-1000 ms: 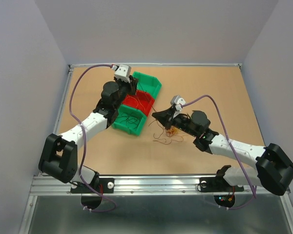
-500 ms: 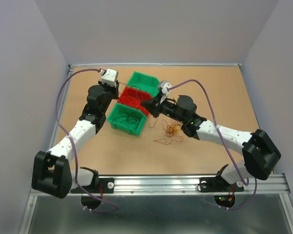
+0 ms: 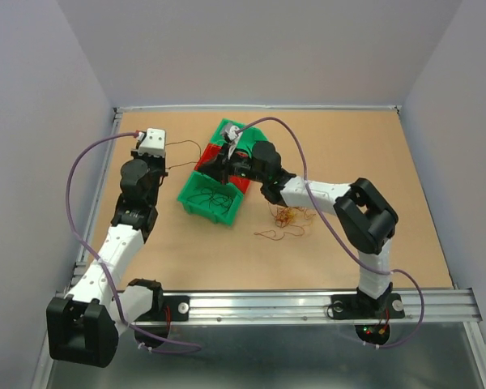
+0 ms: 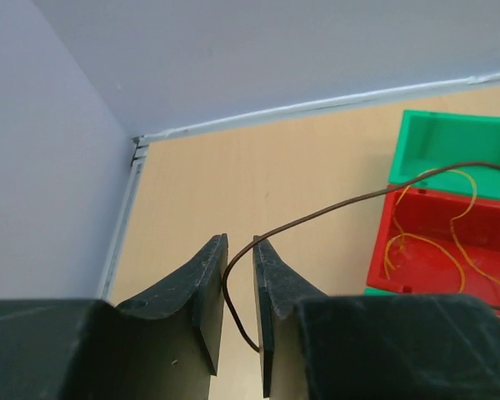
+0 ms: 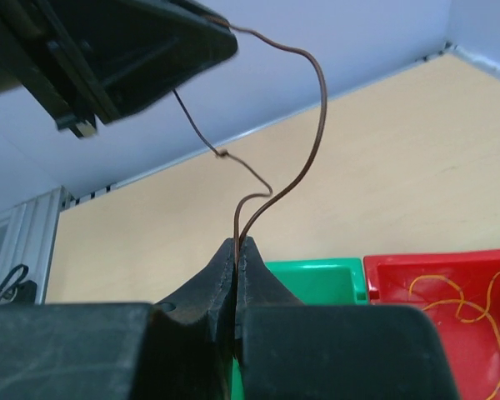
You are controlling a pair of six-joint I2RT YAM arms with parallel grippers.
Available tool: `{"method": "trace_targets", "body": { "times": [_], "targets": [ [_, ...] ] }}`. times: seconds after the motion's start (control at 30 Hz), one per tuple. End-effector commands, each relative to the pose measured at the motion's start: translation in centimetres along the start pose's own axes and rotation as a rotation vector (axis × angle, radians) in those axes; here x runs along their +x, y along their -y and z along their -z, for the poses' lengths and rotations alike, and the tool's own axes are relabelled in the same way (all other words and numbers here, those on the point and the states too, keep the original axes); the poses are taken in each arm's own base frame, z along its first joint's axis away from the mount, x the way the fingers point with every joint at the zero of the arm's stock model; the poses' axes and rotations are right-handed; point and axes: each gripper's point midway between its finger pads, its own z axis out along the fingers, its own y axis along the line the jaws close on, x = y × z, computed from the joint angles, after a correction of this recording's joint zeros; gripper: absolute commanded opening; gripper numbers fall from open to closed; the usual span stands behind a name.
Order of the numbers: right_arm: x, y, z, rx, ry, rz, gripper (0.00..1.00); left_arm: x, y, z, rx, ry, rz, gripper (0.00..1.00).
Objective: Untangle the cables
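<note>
A thin dark brown cable (image 3: 184,154) hangs in the air between my two grippers. My right gripper (image 3: 209,165) is over the bins and shut on it; in the right wrist view (image 5: 237,243) two strands rise from the closed tips. My left gripper (image 3: 158,146) is at the far left. In the left wrist view (image 4: 239,246) its jaws stand a little apart, with the cable (image 4: 317,212) curving loosely through the gap. A small tangle of orange-yellow and reddish cables (image 3: 290,217) lies on the table to the right of the bins.
Three bins stand in a diagonal row: a far green bin (image 3: 247,131), a red bin (image 4: 450,250) holding orange-yellow cables, and a near green bin (image 3: 196,205) holding dark cables. A loose strand (image 3: 269,236) lies near the tangle. Walls enclose the table.
My right gripper has moved left from the tangle to above the bins, carrying the brown cable. My left arm has swung left, away from the bins.
</note>
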Motion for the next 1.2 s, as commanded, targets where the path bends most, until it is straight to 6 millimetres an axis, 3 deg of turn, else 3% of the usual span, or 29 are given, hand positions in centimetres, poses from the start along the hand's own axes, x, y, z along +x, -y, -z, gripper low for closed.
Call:
{"method": "trace_targets", "body": {
  "times": [0.0, 0.13, 0.17, 0.23, 0.4, 0.5, 0.6, 0.77, 0.9, 1.07, 1.17],
  "targets": [
    [-2.3, -1.3, -1.3, -0.084, 0.083, 0.021, 0.00, -0.1, -1.6, 0.5, -0.054, 0.014, -0.034, 0.31],
    [0.9, -0.1, -0.6, -0.059, 0.054, -0.032, 0.00, 0.8, -1.2, 0.5, -0.026, 0.002, -0.054, 0.36],
    [2.9, 0.2, -0.1, -0.047, 0.023, -0.058, 0.00, 0.8, -0.6, 0.5, 0.008, 0.007, -0.058, 0.36],
    [4.2, 0.8, 0.6, -0.016, 0.011, -0.085, 0.01, 0.6, 0.2, 0.7, 0.062, 0.022, -0.081, 0.36],
    [9.7, 1.4, 3.7, 0.083, -0.108, -0.186, 0.00, 0.8, 3.8, 1.4, 0.271, 0.052, -0.118, 0.35],
    [11.9, 1.7, 4.4, 0.115, -0.196, -0.217, 0.01, 1.3, 5.5, 1.4, 0.368, 0.033, -0.122, 0.34],
    [15.6, 4.0, 5.5, 0.277, -0.371, -0.234, 0.01, 2.7, 7.6, 1.4, 0.474, -0.011, -0.136, 0.34],
    [16.9, 4.9, 4.7, 0.323, -0.493, -0.184, 0.01, 6.4, 10.7, 0.3, 0.559, -0.161, -0.176, 0.34],
    [19.0, 6.2, 5.8, 0.427, -0.565, -0.188, 0.01, 9.5, 11.9, -0.5, 0.577, -0.273, -0.165, 0.34],
    [20.9, 6.3, 5.9, 0.437, -0.630, -0.190, 0.01, 11.8, 12.9, -0.5, 0.618, -0.371, -0.158, 0.35],
    [20.8, 6.4, 6.0, 0.442, -0.629, -0.184, 0.00, 9.6, 11.4, -1.0, 0.526, -0.297, -0.144, 0.40]
  ]
}}
